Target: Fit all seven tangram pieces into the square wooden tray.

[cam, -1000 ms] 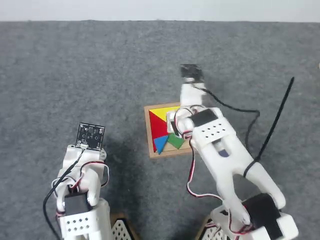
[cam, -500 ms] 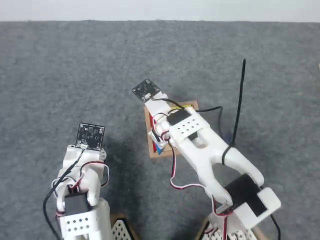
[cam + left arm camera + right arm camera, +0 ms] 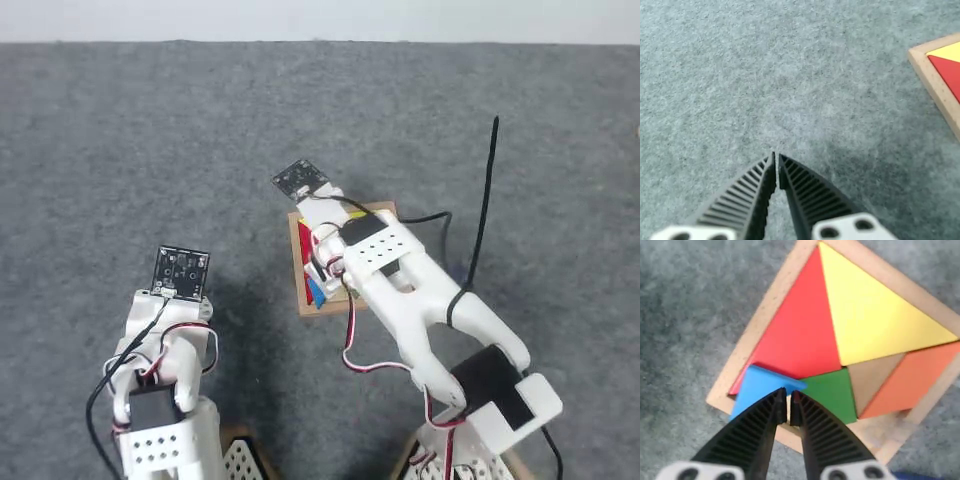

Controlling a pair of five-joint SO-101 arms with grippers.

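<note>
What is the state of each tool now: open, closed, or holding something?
Left tool: closed, holding nothing.
Right tool: closed, holding nothing, tips at the blue piece.

readable text: none | labels: none | numbers: none | signs: none

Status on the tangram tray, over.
Right gripper shut, tips over blue piece; piece overlaps tray rim. Left gripper shut over grey mat, clear of tray.
</note>
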